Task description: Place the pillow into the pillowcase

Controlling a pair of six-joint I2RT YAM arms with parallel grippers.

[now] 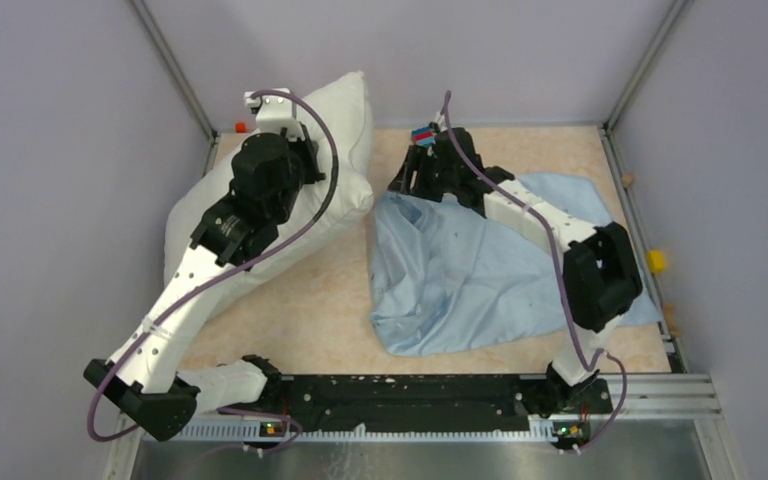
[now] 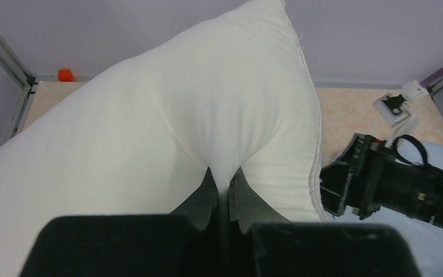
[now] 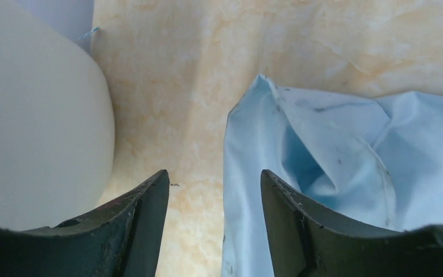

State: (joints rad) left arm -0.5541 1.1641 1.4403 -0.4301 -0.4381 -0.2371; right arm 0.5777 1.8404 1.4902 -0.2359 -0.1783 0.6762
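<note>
The off-white pillow [image 1: 345, 110] hangs above the left side of the table. My left gripper [image 2: 229, 184] is shut on a pinched fold of the pillow [image 2: 167, 115]; in the top view the arm covers its fingers. The light-blue pillowcase [image 1: 480, 260] is spread wrinkled across the right half of the table. At its far-left corner, my right gripper [image 1: 415, 182] hovers low with its jaws apart. In the right wrist view this gripper [image 3: 214, 176] is open, the pillowcase [image 3: 334, 138] edge runs under the gap, and the pillow [image 3: 34, 127] bulges at left.
Grey walls and metal frame posts close in the beige tabletop [image 1: 300, 310]. A small orange piece [image 1: 241, 127] sits in the back-left corner. A yellow piece [image 1: 656, 262] sits on the right rail. The black mounting rail [image 1: 440, 390] runs along the near edge.
</note>
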